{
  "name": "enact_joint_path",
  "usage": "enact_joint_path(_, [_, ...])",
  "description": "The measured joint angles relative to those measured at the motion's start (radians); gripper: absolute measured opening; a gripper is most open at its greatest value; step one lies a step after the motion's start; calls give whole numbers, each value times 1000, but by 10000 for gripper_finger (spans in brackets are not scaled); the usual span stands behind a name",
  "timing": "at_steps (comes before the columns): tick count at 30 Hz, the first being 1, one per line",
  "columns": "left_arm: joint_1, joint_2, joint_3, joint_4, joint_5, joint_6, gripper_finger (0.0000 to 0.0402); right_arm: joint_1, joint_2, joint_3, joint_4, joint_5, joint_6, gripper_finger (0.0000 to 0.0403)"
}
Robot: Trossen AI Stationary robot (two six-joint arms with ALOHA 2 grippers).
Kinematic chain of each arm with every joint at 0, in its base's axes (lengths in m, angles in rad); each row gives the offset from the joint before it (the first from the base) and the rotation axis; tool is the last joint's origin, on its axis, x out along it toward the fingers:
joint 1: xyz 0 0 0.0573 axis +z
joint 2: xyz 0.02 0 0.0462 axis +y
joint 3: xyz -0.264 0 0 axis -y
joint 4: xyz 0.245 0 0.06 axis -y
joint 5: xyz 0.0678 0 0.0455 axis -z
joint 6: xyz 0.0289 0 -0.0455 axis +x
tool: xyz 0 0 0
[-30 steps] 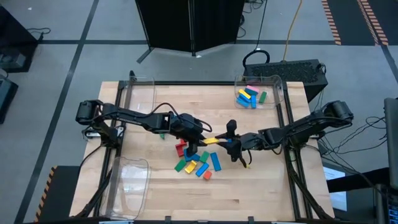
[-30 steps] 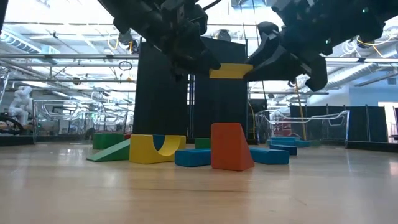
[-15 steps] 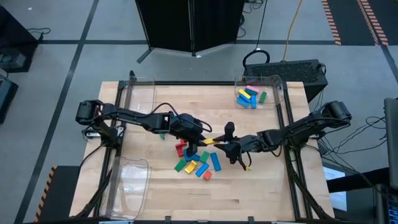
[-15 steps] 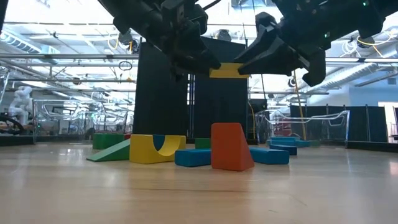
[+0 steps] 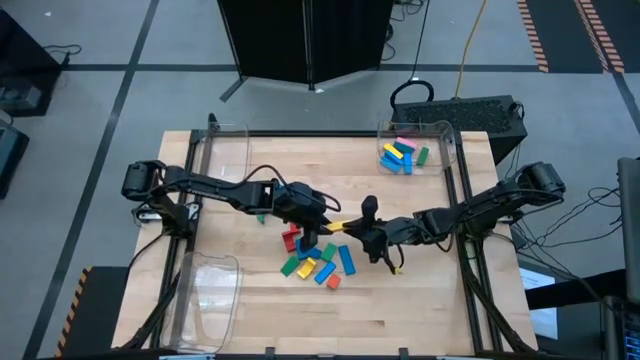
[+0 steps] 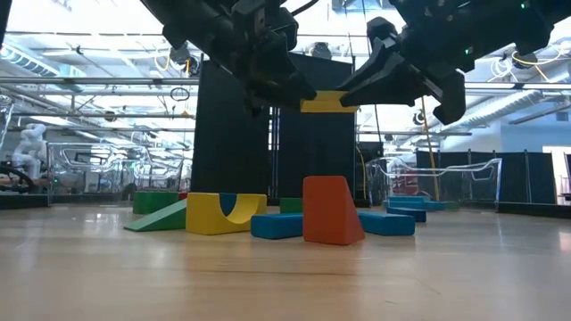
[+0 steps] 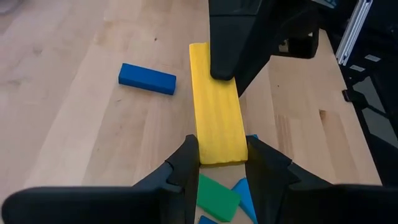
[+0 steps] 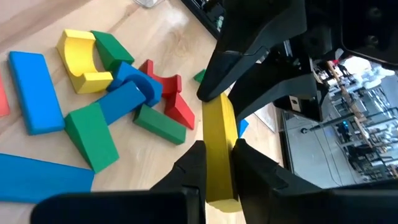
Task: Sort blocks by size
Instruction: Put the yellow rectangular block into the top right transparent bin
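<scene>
Above the middle of the pale wooden table (image 5: 420, 300), you had a long yellow rectangular block (image 5: 337, 226) held in the air between both arms. Your left gripper (image 7: 222, 160) pinched one end of that bar, its two dark fingers pressed against the bar's long sides, while your right gripper (image 8: 217, 163) was clamped on the opposite end, so the bar bridged the two grippers level over the tabletop. Below it, you had a loose cluster of blocks lying on the wood: an orange wedge-shaped block (image 6: 332, 210) standing upright nearest the low camera, a yellow block with a curved cut-out (image 6: 223, 214) beside it, a flat blue block (image 6: 277, 226) between them, and green, red and blue pieces around. Well apart, at the far right corner, your clear plastic bin (image 5: 444, 140) held several small blue, yellow, pink and green blocks (image 5: 400, 155).
</scene>
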Motion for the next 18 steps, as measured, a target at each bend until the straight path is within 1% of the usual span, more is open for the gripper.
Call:
enact_joint_path(3, [0, 0, 0, 2, -29, 1, 103, -1, 0, 0, -3, 21, 7, 54])
enact_joint_path(6, [-1, 0, 1, 6, -58, 6, 112, -1, 0, -1, -3, 29, 9, 54])
enact_joint_path(8, [-1, 0, 1, 15, -66, 7, 122, -1, 0, -1, -3, 42, 10, 54])
enact_joint_path(13, [2, 0, 1, 56, -87, 15, 148, -1, 0, -2, 1, 131, 30, 54])
enact_joint_path(18, [2, 0, 1, 58, -73, 16, 183, 0, -1, -2, -1, 148, 30, 54])
